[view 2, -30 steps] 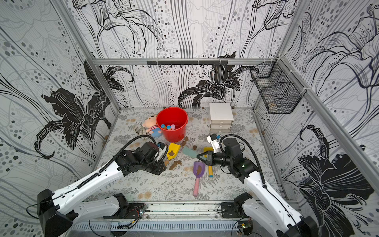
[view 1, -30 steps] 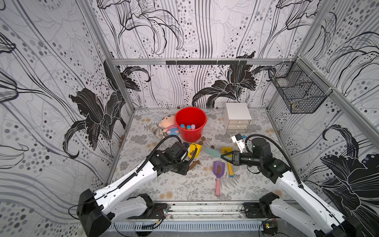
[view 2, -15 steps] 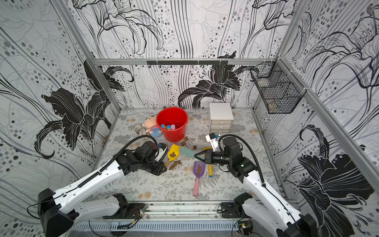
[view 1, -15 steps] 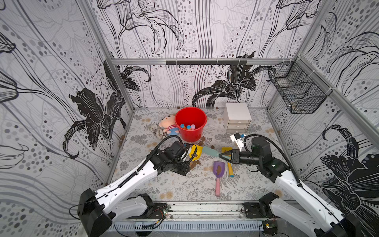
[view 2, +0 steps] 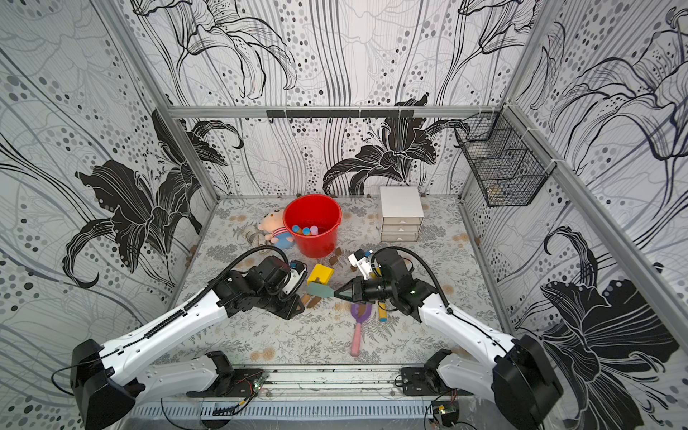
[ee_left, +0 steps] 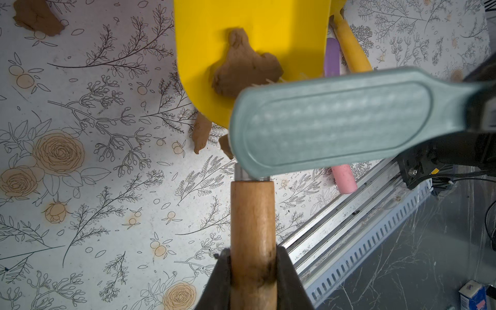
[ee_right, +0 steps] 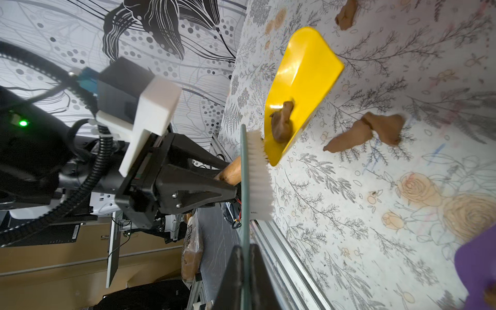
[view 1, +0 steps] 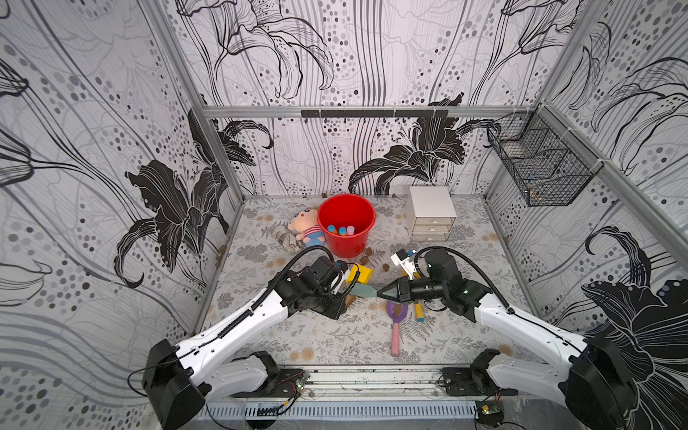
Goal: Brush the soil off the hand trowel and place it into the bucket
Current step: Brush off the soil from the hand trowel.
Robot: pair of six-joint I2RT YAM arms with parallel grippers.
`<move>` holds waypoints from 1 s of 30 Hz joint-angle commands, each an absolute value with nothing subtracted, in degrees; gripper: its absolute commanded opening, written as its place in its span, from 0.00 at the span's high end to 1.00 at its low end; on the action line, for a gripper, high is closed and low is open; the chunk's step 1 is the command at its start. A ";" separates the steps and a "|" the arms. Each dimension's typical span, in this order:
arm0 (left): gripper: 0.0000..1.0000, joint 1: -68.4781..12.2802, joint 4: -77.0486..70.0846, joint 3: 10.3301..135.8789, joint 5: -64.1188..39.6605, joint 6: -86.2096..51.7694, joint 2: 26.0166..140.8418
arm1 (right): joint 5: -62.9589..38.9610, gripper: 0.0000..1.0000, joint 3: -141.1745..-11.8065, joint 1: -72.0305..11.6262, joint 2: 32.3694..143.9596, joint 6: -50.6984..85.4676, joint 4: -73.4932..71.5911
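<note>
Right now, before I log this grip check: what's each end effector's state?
Left end effector: closed, holding the trowel by its wooden handle.
Right end effector: closed, holding the brush by its handle.

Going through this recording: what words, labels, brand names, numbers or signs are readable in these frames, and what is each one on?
No text can be read in any view.
blue-and-white carton, past the table edge in the left wrist view: print too blurred to read.
plastic bag, beyond the rail in the right wrist view: markings too blurred to read.
trowel, brush, bucket: no markings visible.
</note>
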State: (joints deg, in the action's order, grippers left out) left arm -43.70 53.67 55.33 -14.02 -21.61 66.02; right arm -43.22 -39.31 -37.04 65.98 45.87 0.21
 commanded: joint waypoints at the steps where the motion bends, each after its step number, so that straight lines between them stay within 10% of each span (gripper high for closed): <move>1: 1.00 -44.40 50.19 55.74 -14.13 -20.86 65.70 | -40.69 1.00 -43.22 -35.91 66.69 40.86 3.80; 30: 1.00 -44.56 49.31 55.46 -14.35 -22.11 67.14 | -41.69 1.00 -43.34 -27.83 61.20 38.35 9.28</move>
